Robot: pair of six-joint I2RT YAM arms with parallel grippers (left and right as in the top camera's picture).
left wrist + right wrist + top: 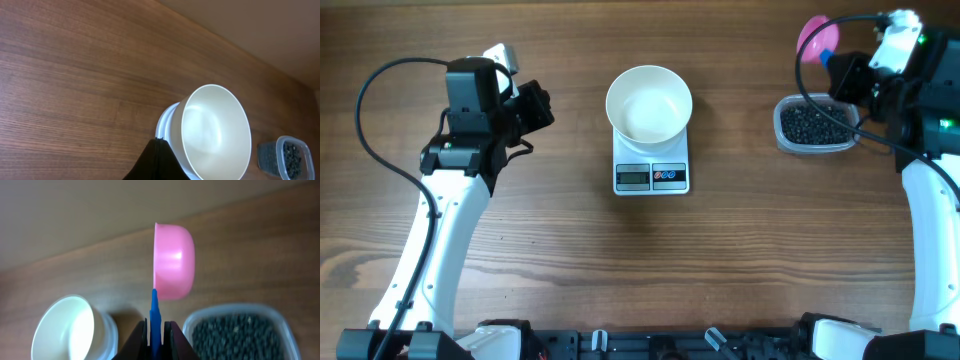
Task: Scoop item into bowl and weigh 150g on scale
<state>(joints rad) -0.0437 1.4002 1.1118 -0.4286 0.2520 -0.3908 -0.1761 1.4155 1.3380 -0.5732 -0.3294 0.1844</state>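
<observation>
The white rectangular kitchen scale (652,166) carries the round white bowl (649,103), the left gripper (535,106) closed well to its left, and farther back the right gripper (157,330) clamps the blue handle (154,305) of a pink plastic scoop (173,262) beside the clear tub (783,141) of black beads (815,123).

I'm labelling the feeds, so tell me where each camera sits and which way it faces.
Overhead: above the table, looking down on bowl, scale and tub of beans; left arm and right arm show.
Left wrist: on the left arm, facing the bowl; shut left gripper shows.
Right wrist: on the right arm, facing bowl and tub; right gripper clamps the scoop.
All share bowl and tub.
</observation>
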